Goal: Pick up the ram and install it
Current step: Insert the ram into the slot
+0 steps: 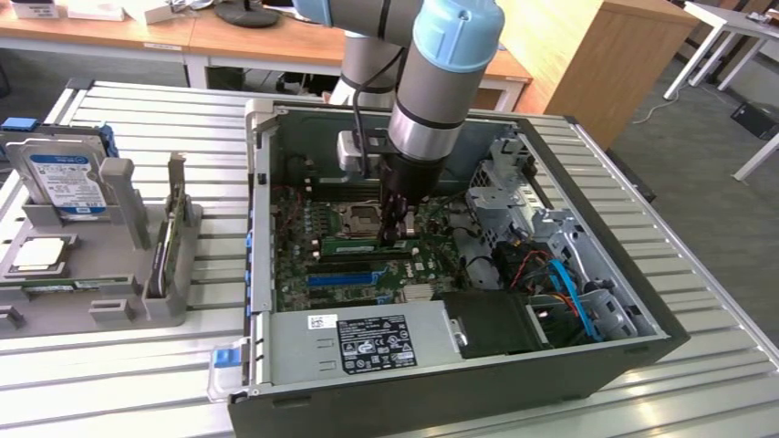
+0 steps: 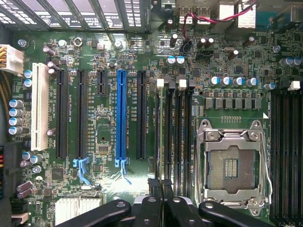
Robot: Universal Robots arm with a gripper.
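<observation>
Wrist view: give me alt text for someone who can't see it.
Looking straight down on a green motherboard, the black claw shut above the memory slots beside an empty CPU socket. A blue expansion slot stands among black ones.

A grey robot arm (image 1: pixel 429 91) with a pale blue joint cap reaches steeply downward, wrist nearly vertical, its black gripper (image 1: pixel 396 237) pointing straight down with the fingers (image 2: pixel 150 205) drawn close together.
</observation>
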